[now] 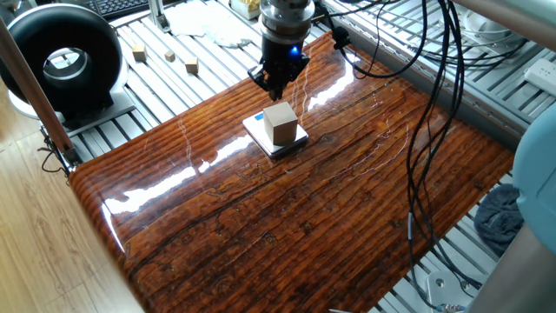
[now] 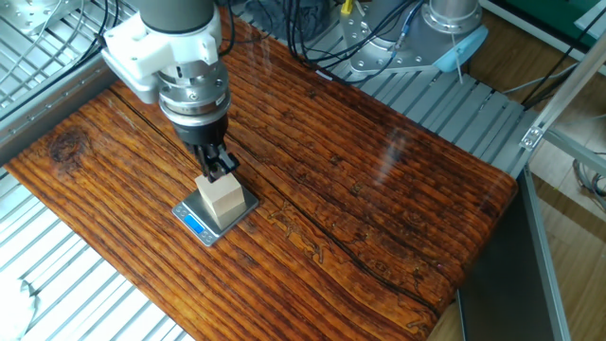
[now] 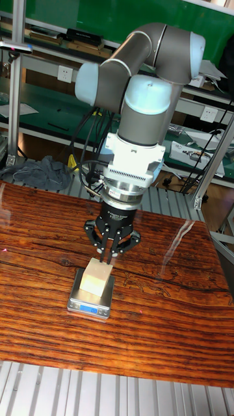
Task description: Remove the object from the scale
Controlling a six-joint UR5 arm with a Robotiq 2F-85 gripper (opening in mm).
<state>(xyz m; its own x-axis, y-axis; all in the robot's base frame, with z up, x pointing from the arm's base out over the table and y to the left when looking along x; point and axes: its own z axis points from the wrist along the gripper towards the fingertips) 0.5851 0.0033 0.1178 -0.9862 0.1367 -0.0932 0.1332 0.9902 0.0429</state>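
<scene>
The object, a tan wooden cube (image 1: 281, 123) (image 2: 223, 197) (image 3: 96, 277), rests on the scale (image 1: 254, 128) (image 2: 196, 224) (image 3: 90, 305), a thin white square plate with a blue mark, near the middle of the glossy wooden table (image 1: 287, 217). My gripper (image 1: 276, 93) (image 2: 218, 170) (image 3: 109, 257) points straight down with its fingertips pressed together, shut and holding nothing. The tips hover some way above the cube's far top edge. They do not touch it.
Three small wooden blocks (image 1: 168, 57) lie on the slatted frame beyond the table, beside a black round device (image 1: 61, 61). Dark cables (image 1: 426, 130) hang over the table's right side. A grey cloth (image 1: 499, 217) lies at the right, and the arm's base (image 2: 445, 28) stands at the table's front right.
</scene>
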